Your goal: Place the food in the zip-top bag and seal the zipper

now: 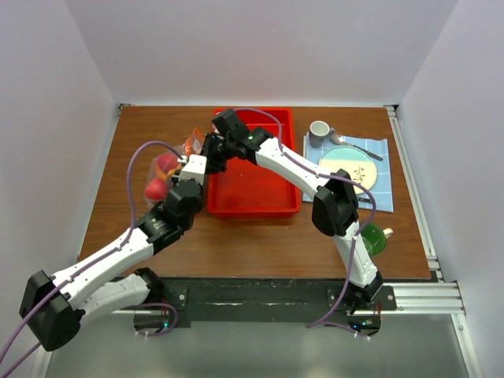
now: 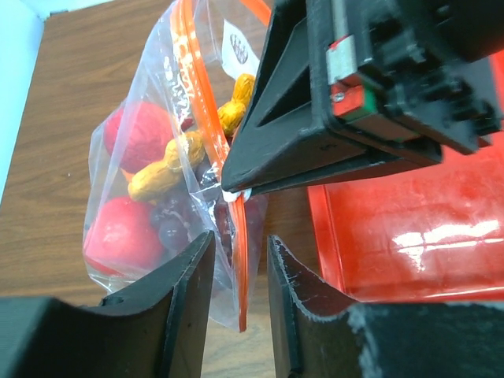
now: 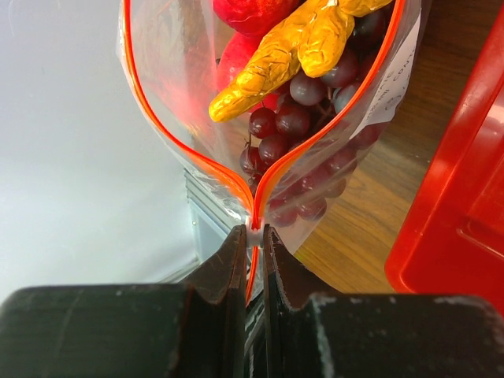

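Note:
The zip-top bag stands left of the red tray, mouth partly open. Inside are round red fruits, a yellow-orange cluster and dark purple grapes. My right gripper is shut on the white slider of the orange-red zipper, where the two strips meet. My left gripper is open, jaws a narrow gap apart, with the bag's lower corner and zipper strip hanging between them without clear contact. In the top view both grippers sit at the bag's right edge.
A red rectangular tray lies right beside the bag. Farther right are a blue cloth with a plate, a spoon, a grey mug and a green cup. The wall is close on the left.

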Robot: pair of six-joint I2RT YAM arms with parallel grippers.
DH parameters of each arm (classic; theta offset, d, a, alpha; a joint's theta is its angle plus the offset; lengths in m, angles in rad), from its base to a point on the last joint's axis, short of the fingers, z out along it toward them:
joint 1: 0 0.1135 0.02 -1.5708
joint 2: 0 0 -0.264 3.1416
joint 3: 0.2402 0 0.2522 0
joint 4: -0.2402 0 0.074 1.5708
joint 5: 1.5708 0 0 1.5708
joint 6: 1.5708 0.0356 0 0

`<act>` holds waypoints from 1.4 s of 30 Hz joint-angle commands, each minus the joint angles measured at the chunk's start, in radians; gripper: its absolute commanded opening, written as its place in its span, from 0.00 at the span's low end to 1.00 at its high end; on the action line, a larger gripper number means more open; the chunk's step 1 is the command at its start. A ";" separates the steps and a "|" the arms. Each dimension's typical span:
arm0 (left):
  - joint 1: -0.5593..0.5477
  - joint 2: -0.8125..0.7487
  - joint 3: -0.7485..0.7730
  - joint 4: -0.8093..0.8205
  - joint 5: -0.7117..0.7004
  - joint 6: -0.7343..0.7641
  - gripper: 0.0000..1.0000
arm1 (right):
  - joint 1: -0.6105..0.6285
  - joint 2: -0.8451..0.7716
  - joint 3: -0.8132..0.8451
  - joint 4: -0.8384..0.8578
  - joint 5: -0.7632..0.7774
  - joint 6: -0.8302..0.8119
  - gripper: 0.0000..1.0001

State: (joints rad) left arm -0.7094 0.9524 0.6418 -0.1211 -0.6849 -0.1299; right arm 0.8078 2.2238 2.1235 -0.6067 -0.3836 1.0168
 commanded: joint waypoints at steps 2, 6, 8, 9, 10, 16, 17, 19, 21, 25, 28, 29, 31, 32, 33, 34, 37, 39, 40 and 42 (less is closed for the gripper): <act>0.037 0.011 0.033 0.041 0.011 -0.046 0.34 | 0.002 -0.092 0.015 0.036 -0.009 -0.001 0.00; 0.079 0.011 0.035 0.034 0.047 -0.063 0.19 | 0.004 -0.090 0.016 0.038 -0.012 0.002 0.00; 0.096 0.003 0.036 0.035 0.073 -0.063 0.00 | 0.004 -0.093 0.012 0.041 -0.009 0.000 0.00; 0.097 0.003 0.038 0.031 0.077 -0.063 0.00 | 0.002 -0.093 0.009 0.041 -0.008 0.000 0.00; 0.099 0.002 0.041 0.023 0.081 -0.068 0.00 | 0.004 -0.092 0.012 0.041 -0.008 -0.001 0.00; 0.099 -0.066 0.041 -0.061 0.068 -0.103 0.00 | -0.030 -0.023 0.087 0.044 0.002 -0.026 0.00; 0.100 -0.075 0.042 -0.089 0.053 -0.111 0.00 | -0.045 -0.010 0.101 0.042 0.009 -0.032 0.00; 0.100 -0.096 0.042 -0.113 0.041 -0.131 0.00 | -0.056 0.016 0.133 0.048 0.022 -0.047 0.00; 0.100 -0.109 0.045 -0.153 0.022 -0.164 0.00 | -0.064 0.030 0.153 0.058 0.035 -0.067 0.00; 0.102 -0.129 0.064 -0.221 -0.021 -0.241 0.00 | -0.078 0.077 0.199 0.116 0.035 -0.089 0.00; 0.102 -0.148 0.079 -0.268 -0.051 -0.304 0.00 | -0.090 0.124 0.239 0.173 0.032 -0.104 0.00; 0.103 -0.153 0.087 -0.294 -0.064 -0.322 0.00 | -0.097 0.137 0.249 0.192 0.034 -0.109 0.00; 0.102 -0.171 0.094 -0.317 -0.073 -0.375 0.00 | -0.104 0.160 0.277 0.211 0.041 -0.122 0.00; 0.103 -0.176 0.102 -0.339 -0.082 -0.387 0.00 | -0.110 0.174 0.277 0.235 0.045 -0.124 0.00; 0.102 -0.176 0.108 -0.354 -0.091 -0.424 0.00 | -0.111 0.180 0.274 0.249 0.049 -0.126 0.00; 0.102 -0.179 0.116 -0.370 -0.099 -0.438 0.00 | -0.116 0.184 0.274 0.261 0.058 -0.126 0.00; 0.102 -0.187 0.157 -0.448 -0.137 -0.499 0.00 | -0.125 0.201 0.260 0.315 0.071 -0.130 0.00; 0.102 -0.198 0.168 -0.471 -0.171 -0.534 0.00 | -0.128 0.217 0.262 0.328 0.074 -0.129 0.00; 0.103 -0.211 0.182 -0.498 -0.186 -0.545 0.00 | -0.134 0.223 0.263 0.343 0.074 -0.126 0.00; 0.103 -0.225 0.196 -0.529 -0.234 -0.583 0.00 | -0.137 0.238 0.269 0.357 0.074 -0.115 0.01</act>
State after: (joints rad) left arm -0.6125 0.7792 0.7567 -0.5652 -0.7712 -0.5949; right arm 0.7033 2.4504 2.3436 -0.3618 -0.3779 0.9188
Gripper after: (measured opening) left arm 0.027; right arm 0.116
